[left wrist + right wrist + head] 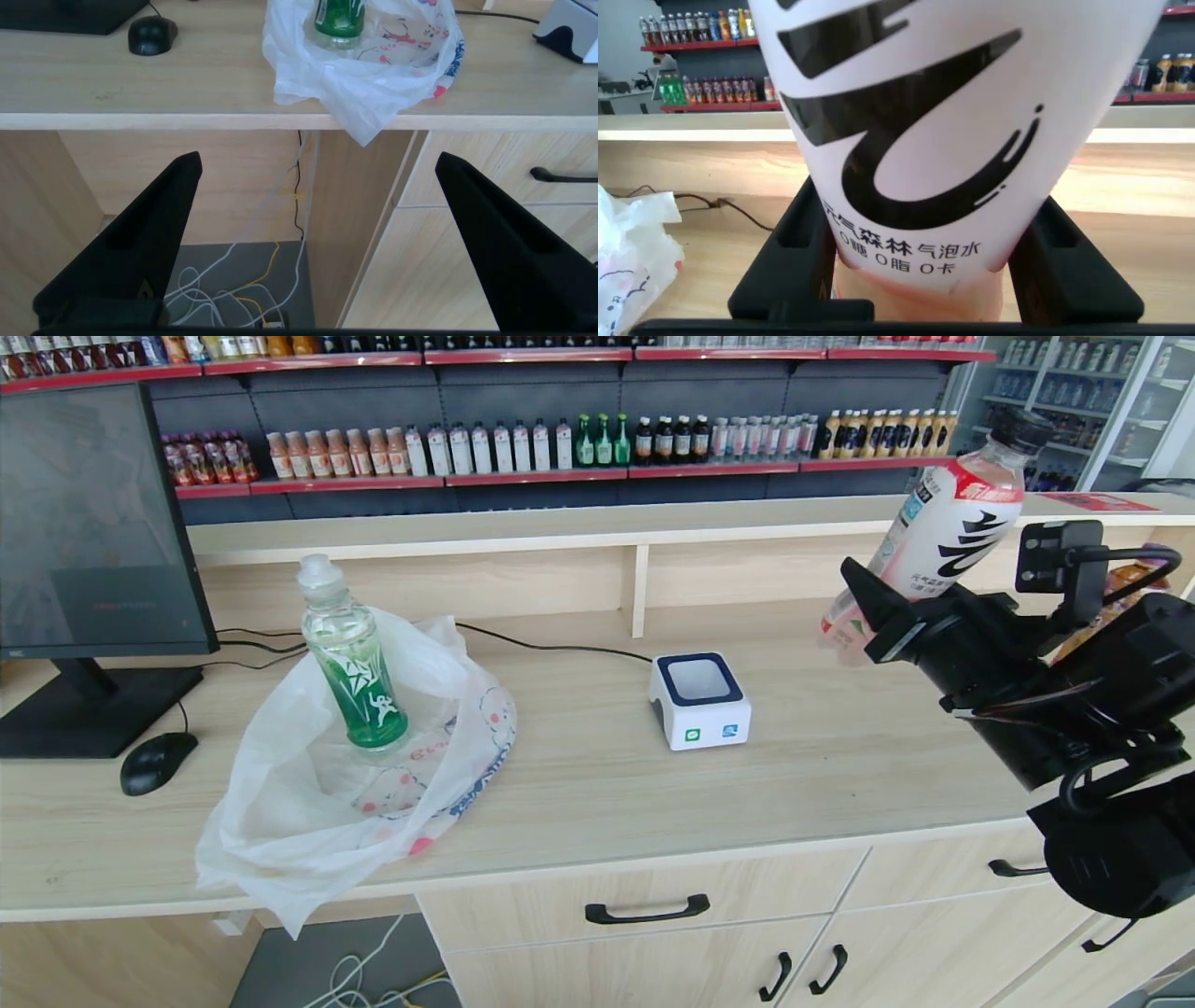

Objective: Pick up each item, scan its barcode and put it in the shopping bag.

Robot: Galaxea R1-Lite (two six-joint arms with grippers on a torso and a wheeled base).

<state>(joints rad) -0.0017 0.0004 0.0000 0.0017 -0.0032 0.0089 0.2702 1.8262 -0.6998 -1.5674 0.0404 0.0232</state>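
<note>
Up on the right, the right gripper (866,616) pinches a tilted white-labelled bottle (943,523) above the counter (840,756), right of the scanner (700,700). A green bottle (355,663) stands upright in the shopping bag (280,821). The left gripper (318,166) is held in front of the counter's edge, fingers spread.

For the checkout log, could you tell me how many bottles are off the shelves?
3: a green bottle in the shopping bag, a white bottle in the right gripper, an orange bottle behind that arm.
</note>
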